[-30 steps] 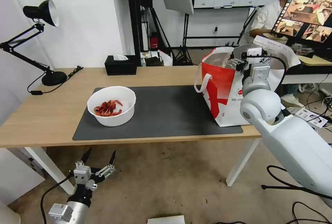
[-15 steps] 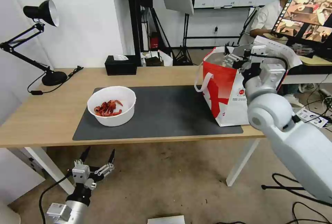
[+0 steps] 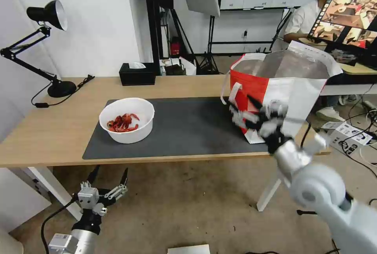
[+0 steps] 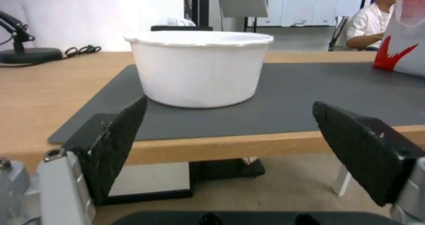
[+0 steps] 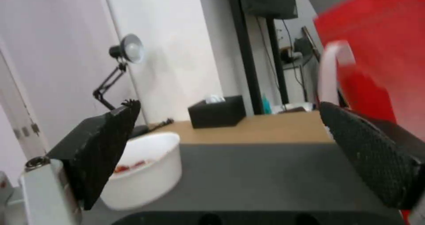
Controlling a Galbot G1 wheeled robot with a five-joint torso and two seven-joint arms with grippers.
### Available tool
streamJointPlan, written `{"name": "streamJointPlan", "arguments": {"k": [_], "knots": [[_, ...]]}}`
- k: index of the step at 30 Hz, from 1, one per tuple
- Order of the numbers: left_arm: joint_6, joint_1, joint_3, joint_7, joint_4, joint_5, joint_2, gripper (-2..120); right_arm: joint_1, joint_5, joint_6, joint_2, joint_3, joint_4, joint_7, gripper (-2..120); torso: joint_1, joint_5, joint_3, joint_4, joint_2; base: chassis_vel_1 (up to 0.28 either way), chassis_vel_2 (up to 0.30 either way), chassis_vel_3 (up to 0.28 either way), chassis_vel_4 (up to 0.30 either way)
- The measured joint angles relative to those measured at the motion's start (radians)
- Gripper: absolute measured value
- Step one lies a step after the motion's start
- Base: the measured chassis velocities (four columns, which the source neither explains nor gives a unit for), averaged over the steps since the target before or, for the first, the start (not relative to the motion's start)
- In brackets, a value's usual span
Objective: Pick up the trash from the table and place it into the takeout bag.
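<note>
A white round bowl of red crayfish shells, part of the trash, stands on the left part of the dark mat on the table. The takeout bag, white with a red panel and foil lining, stands open at the mat's right end. My right gripper is open, blurred, in front of the bag's red face well above the mat. Its wrist view has the bowl and the bag. My left gripper is held open in front of the table's front edge, slightly above table-top height, facing the bowl.
A black tissue box sits at the table's back edge and a desk lamp at its far left. A white table leg stands below the bag. Cables and boxes lie on the floor at the right.
My right arm has swung down from over the bag's mouth to in front of its red face, still well above the mat. The left gripper has risen slightly.
</note>
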Motion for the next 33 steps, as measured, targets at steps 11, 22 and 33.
{"name": "streamJointPlan", "arguments": {"k": [11, 22, 33], "knots": [[-0.014, 0.004, 0.007, 0.001, 0.037, 0.031, -0.023, 100, -0.219, -0.188, 0.1, 0.104, -0.002, -0.126, -0.012, 100, 0.0, 0.0, 0.0, 0.0, 0.0, 0.0, 0.0, 0.0, 0.0], [-0.016, 0.006, 0.002, 0.003, 0.058, 0.028, -0.008, 100, -0.205, -0.237, 0.101, 0.137, -0.022, -0.174, 0.021, 100, 0.0, -0.0002, 0.0, 0.0002, 0.0, 0.0, 0.0, 0.0, 0.0], [-0.02, 0.004, 0.011, 0.004, 0.071, 0.031, -0.009, 100, -0.173, -0.255, 0.078, 0.133, -0.036, -0.185, 0.064, 100, 0.0, -0.0001, 0.0, 0.0002, 0.0, 0.0, 0.0, 0.0, 0.0]]}}
